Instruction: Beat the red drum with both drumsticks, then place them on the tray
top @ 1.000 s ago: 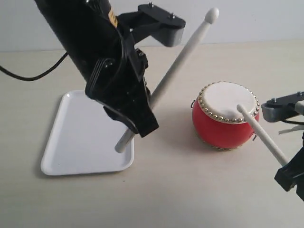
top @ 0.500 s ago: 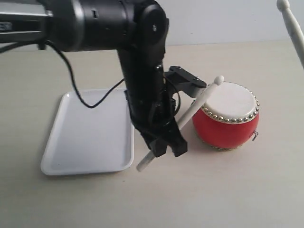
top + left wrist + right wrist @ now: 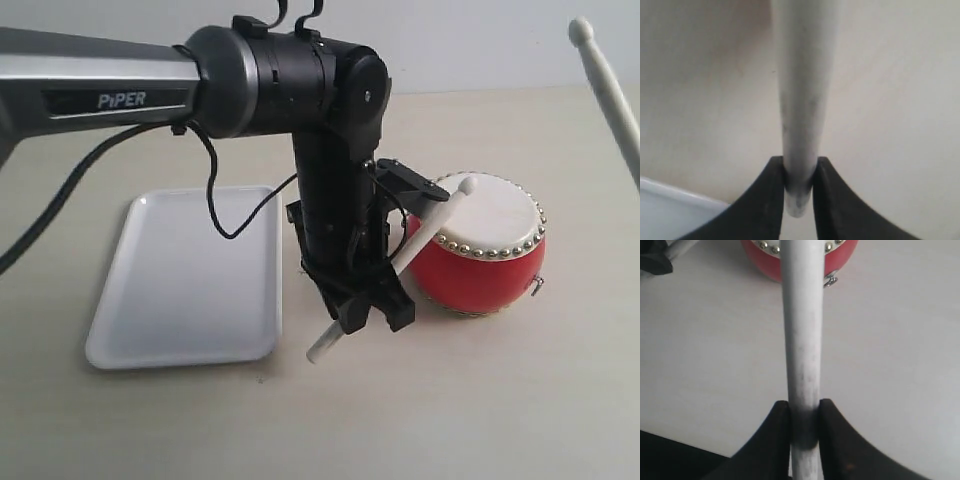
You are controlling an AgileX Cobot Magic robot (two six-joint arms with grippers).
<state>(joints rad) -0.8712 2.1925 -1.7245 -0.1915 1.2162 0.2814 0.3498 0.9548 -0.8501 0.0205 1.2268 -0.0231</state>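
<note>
The red drum [image 3: 478, 262] stands upright on the table, right of centre. My left gripper [image 3: 372, 312] is low beside the drum's left side, shut on one drumstick [image 3: 432, 222] near its butt end. That stick slants up to the right and its tip rests on the drum's cream skin. In the left wrist view the jaws pinch the stick [image 3: 802, 100]. My right gripper [image 3: 805, 422] is shut on the other drumstick [image 3: 801, 330], which is raised at the exterior view's right edge [image 3: 608, 88], above the drum [image 3: 840, 260]. The white tray [image 3: 180, 280] lies empty at the left.
The left arm [image 3: 330, 150] reaches in from the upper left over the tray's right rim, with a black cable [image 3: 215, 200] looping above the tray. Bare beige table surrounds the drum. A tray corner [image 3: 665, 210] shows in the left wrist view.
The left arm has swung its drumstick down from a raised pose onto the drum's top. The right drumstick has lifted off the drum to the upper right edge.
</note>
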